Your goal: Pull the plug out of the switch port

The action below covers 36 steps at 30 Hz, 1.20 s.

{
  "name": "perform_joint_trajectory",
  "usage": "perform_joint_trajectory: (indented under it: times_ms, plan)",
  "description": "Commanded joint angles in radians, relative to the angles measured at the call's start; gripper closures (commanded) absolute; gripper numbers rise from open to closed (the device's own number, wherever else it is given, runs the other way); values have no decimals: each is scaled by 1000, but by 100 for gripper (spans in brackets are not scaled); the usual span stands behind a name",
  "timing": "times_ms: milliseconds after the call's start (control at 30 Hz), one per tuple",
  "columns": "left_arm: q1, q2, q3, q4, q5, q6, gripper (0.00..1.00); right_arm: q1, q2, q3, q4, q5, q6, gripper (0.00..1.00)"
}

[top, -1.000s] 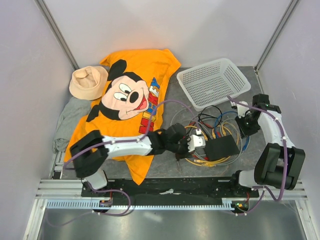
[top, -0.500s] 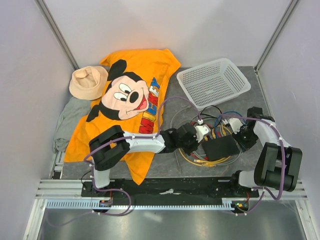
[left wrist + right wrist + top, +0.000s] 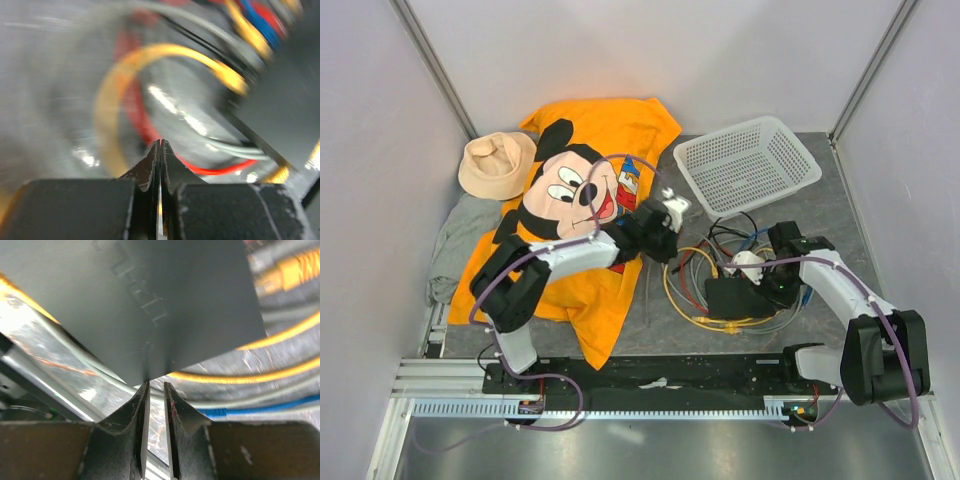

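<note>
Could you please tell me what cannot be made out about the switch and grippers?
Ports of the small flat matte-black switch: top view, covered by the right gripper and coloured network cables; right wrist view shows only its flat face.
The cables beyond the shut left gripper: left wrist view, blurred.

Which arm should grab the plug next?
Probably right. The right gripper sits at a corner of the switch, cables beside it. The left gripper, shut, hovers off by the Mickey Mouse shirt.

Flat black switch [image 3: 733, 297] lies amid coiled coloured cables [image 3: 715, 322].
</note>
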Motion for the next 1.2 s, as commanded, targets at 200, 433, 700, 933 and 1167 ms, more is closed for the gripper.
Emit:
perform_joint_trajectory:
  times_ms: [200,433,700,933,1167]
  plan:
    - [220,149,456,-133,104,87,98,203,108,100,34,-90,211,73]
    - [220,459,775,-188,151,52,98,203,8,155,-9,-1,226,70]
    - [221,766,1284,-208,154,81,98,201,-61,290,-70,16,332,67]
    - [246,736,1324,-114,-100,109,98,197,-44,295,11,104,438,63]
    - [301,77,485,59,21,96,96,119,70,283,151,57,487,65]
